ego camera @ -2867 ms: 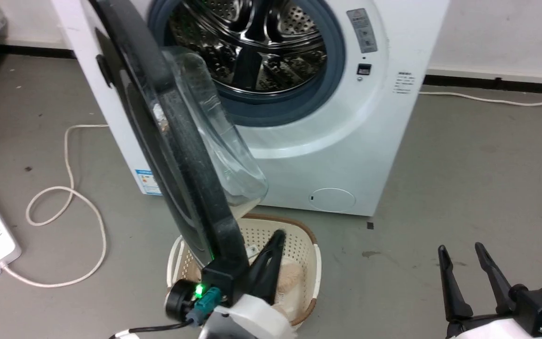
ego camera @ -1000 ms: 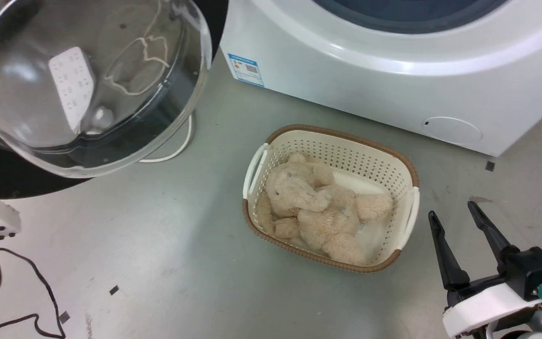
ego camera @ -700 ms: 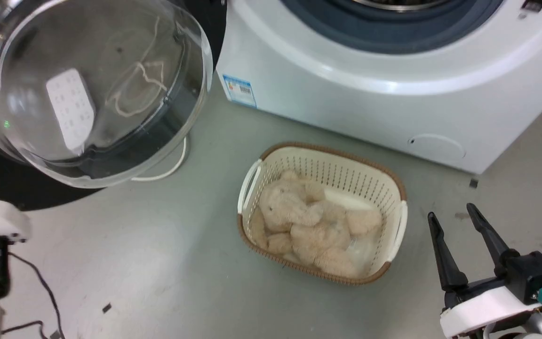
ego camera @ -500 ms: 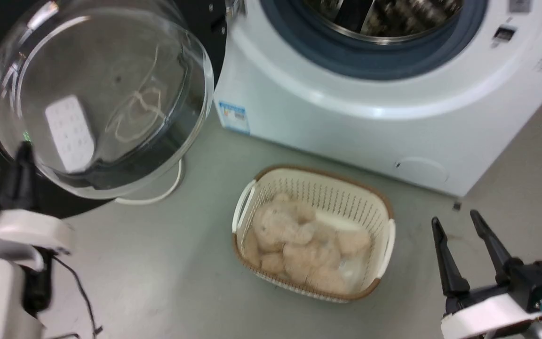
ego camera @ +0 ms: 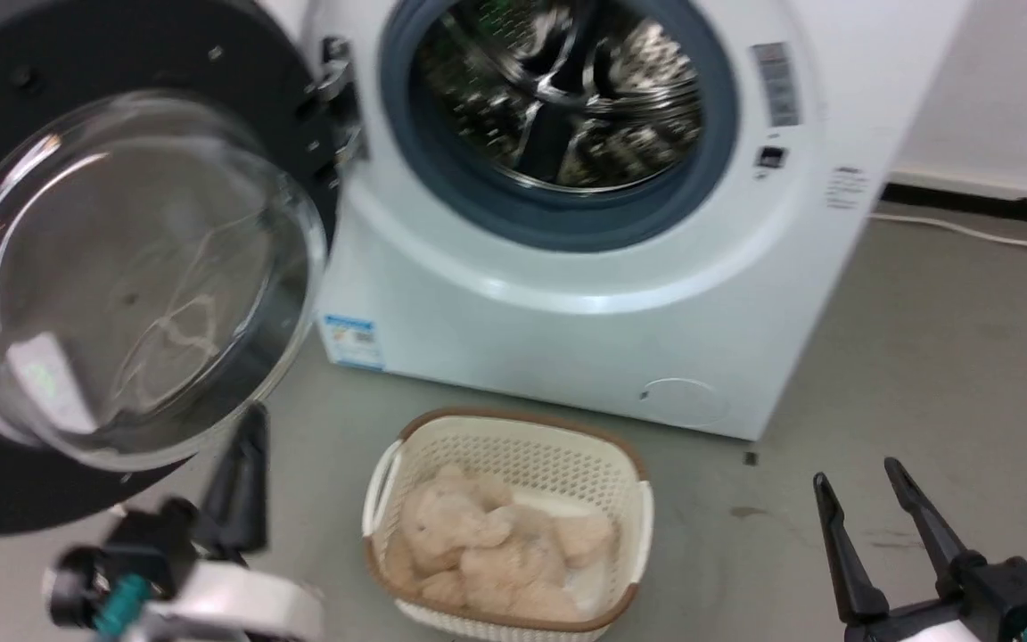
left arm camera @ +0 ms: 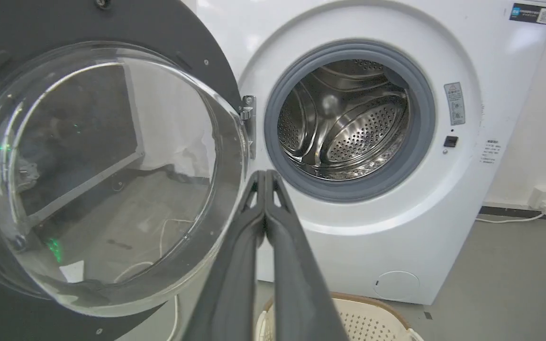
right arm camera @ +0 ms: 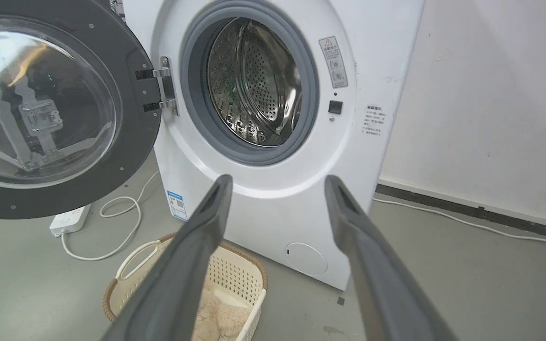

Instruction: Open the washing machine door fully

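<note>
Washing machine door (ego camera: 112, 267) hangs wide open at upper left of the frame, hinged beside the steel drum (ego camera: 558, 98). Watch your left gripper (ego camera: 250, 428) at lower left: it sits just under the door's black rim, and a careless lift could knock the door back toward shut. Its fingers (left arm camera: 235, 265) are pressed together, holding nothing; your right gripper (ego camera: 857, 477), lower right, is spread and empty.

A red warning triangle (right arm camera: 328, 42) is seen on a grey label (right arm camera: 333, 61) on the washing machine (right arm camera: 277, 203); no wording can be read
</note>
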